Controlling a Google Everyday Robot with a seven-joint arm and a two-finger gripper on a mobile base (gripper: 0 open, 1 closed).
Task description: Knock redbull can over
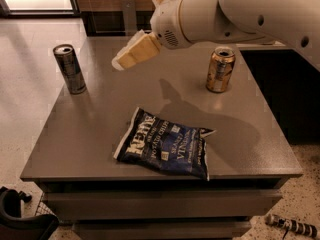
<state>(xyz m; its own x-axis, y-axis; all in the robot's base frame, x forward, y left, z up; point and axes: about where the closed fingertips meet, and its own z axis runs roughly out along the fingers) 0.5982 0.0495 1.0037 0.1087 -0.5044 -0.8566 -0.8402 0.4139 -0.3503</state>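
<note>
The flat grey table [90, 134] bears everything. The white robot arm [240, 9] reaches over it from the right. A crinkled dark-blue chip bag [165, 146] lies near the front. The cream gripper [121, 62] hovers mid-table, jaws wide open and empty. The slim dark silver redbull can [70, 69] stands upright by the left edge, well apart. It is probably light, rigid and tippy, so push low on its side.

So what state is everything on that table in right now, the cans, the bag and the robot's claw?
redbull can: upright at the back left of the table, not knocked over.
gold can: upright at the back right.
chip bag: lying flat, crumpled, near the front edge.
gripper: in the air between the cans, touching nothing.
</note>
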